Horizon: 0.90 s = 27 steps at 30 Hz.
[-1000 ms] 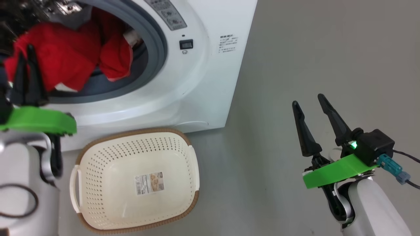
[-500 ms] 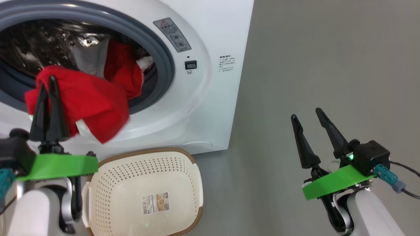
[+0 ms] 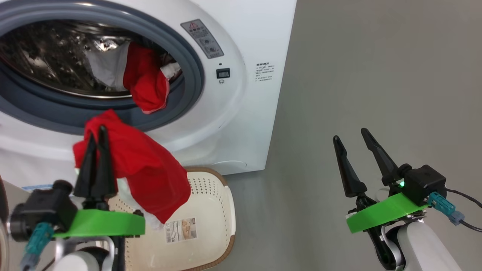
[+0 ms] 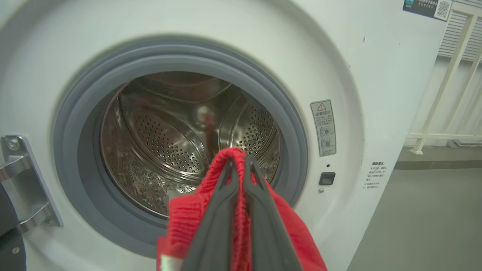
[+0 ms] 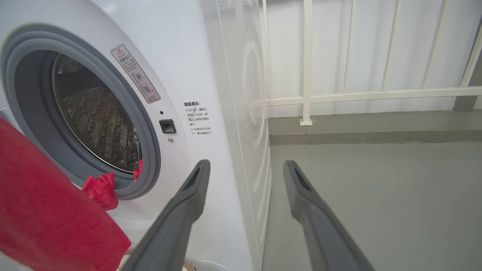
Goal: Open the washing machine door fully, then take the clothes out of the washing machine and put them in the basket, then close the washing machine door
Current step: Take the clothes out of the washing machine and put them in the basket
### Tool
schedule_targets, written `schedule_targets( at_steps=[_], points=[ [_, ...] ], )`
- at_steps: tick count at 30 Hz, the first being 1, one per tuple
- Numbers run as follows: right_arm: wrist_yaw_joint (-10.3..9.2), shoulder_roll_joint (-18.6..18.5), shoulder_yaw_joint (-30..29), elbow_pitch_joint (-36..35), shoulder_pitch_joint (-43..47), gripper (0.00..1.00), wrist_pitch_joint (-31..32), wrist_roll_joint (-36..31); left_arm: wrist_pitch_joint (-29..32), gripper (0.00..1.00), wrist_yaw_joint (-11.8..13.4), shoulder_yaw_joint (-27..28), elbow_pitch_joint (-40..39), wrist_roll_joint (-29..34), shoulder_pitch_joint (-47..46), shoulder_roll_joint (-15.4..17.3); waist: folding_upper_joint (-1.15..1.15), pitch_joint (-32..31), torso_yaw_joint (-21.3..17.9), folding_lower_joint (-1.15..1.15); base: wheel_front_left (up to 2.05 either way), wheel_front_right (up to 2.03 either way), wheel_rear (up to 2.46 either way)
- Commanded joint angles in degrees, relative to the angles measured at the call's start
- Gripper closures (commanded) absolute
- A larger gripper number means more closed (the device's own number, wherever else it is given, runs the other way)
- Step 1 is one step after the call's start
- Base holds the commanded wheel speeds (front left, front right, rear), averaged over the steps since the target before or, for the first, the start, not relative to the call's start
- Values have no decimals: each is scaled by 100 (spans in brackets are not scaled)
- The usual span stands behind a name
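The washing machine (image 3: 241, 124) stands with its round opening uncovered. Its door is mostly out of view; the metal hinge (image 4: 22, 180) shows left of the opening. My left gripper (image 3: 96, 131) is shut on a red garment (image 3: 150, 177) and holds it in front of the machine, below the grey ring. The cloth hangs over the left part of the basket (image 3: 222, 210) on the floor. In the left wrist view the left gripper (image 4: 239, 162) pinches the red garment (image 4: 188, 222). Another red garment (image 3: 147, 86) with white cloth (image 3: 105, 67) lies in the drum mouth. My right gripper (image 3: 351, 134) is open and holds nothing, to the right of the machine.
Bare grey floor (image 3: 376, 75) stretches to the right of the machine. In the right wrist view a white railing (image 5: 307, 75) and wall stand behind it. The right gripper (image 5: 245, 162) points along the machine's front corner.
The left gripper has drawn the red garment out of the drum and down over the basket. The head view has shifted. The right gripper stays open in much the same place.
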Motion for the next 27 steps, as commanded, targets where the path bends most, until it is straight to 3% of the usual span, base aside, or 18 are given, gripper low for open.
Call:
schedule_targets(
  at_steps=[1, 13, 21, 27],
  points=[
    [37, -15, 134, -164, -44, 0, -36, 45, 65, 100, 12, 153, -10, -120, -26, 40, 0, 117, 57, 0, 0, 0, 0],
    [37, -78, 130, -248, -198, 0, -36, -7, 11, 100, -170, -11, 1463, -743, -468, -181, 0, 603, 129, 0, 0, 0, 0],
    [37, -102, 153, -286, -317, 0, -36, -28, -249, 100, -411, -178, 3309, -1051, -1128, -253, 0, 954, 77, 0, 0, 0, 0],
    [37, -95, 170, -327, -425, 0, -36, -27, -499, 100, -735, -212, 4810, -1438, -1745, -288, 0, 1225, -36, 0, 0, 0, 0]
  ],
)
